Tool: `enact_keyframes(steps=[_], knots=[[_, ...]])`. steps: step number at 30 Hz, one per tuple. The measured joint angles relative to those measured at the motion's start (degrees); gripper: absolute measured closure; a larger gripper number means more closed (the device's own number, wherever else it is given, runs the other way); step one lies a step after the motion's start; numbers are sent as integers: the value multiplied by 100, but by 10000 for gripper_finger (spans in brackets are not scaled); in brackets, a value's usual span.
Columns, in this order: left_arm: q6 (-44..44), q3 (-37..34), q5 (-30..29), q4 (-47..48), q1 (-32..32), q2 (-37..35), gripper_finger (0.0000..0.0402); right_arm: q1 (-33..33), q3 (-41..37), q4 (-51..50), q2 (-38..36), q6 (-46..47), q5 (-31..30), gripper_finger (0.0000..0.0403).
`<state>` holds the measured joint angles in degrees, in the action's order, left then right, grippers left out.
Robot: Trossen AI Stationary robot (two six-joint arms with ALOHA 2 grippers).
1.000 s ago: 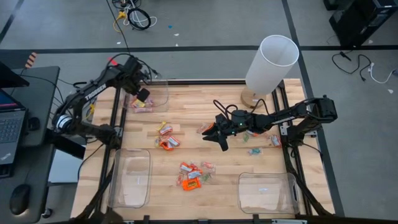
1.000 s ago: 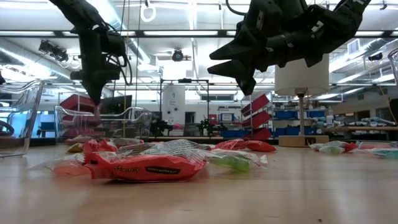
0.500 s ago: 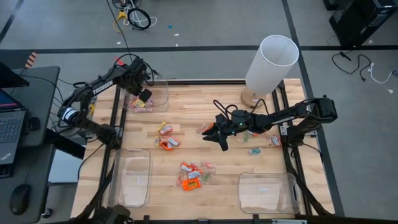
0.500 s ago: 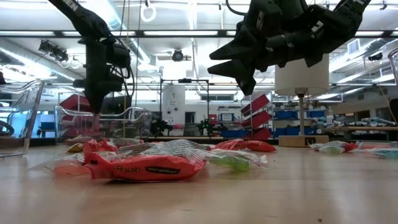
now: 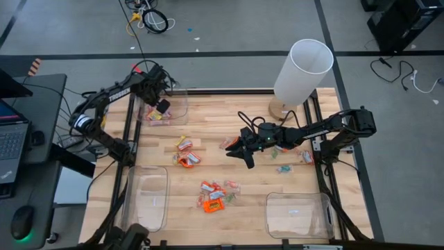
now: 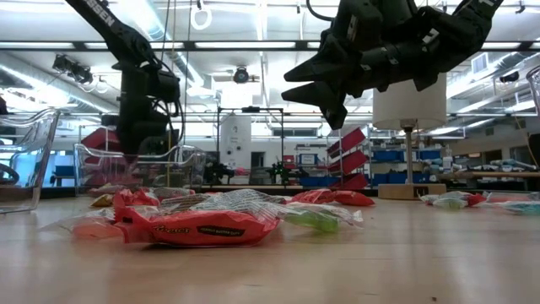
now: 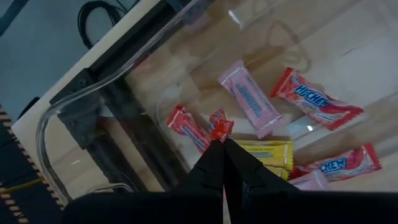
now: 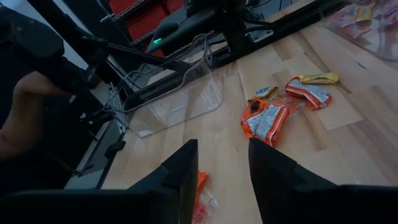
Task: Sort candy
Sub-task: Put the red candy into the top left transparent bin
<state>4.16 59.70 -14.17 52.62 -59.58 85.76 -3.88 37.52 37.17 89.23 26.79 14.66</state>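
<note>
- Left gripper (image 5: 161, 105) over the clear bin (image 5: 179, 110) at the upper left of the table (image 5: 222, 125) in the high view; fingers pressed together on a small red-wrapped sweet (image 7: 219, 129), pinched at the tips in the left wrist view.
- Inside that bin: pink, red and yellow candy (image 7: 251, 98) lying flat on the bottom.
- Right gripper (image 5: 244, 154) near the frame centre in the high view, hanging above the wood, fingers apart, nothing between them.
- Orange candy cluster (image 5: 186, 158) left of centre; another orange pile (image 5: 214, 196) lower centre; pale sweets (image 5: 283, 168) right of centre, beside the right arm.
- Two more clear bins: lower left (image 5: 146, 198) and lower right (image 5: 297, 214).
- White cylinder (image 5: 300, 69) at upper right, on the table's far edge.
- Low view: orange wrapper (image 6: 198, 228) closest, in the left foreground.
</note>
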Motion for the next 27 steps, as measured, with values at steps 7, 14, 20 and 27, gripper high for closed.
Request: enact_keyframes(steps=[7,14,20,27], knots=[[9,0,-16,-133,-45,26,401,0,0,0,0,0,0,275],[28,0,-18,-220,-45,26,401,7,0,-2,0,0,0,275],[138,0,-18,-219,-45,26,401,7,0,-1,0,0,-1,275],[138,0,-18,-216,-45,26,401,7,0,0,0,0,-2,275]])
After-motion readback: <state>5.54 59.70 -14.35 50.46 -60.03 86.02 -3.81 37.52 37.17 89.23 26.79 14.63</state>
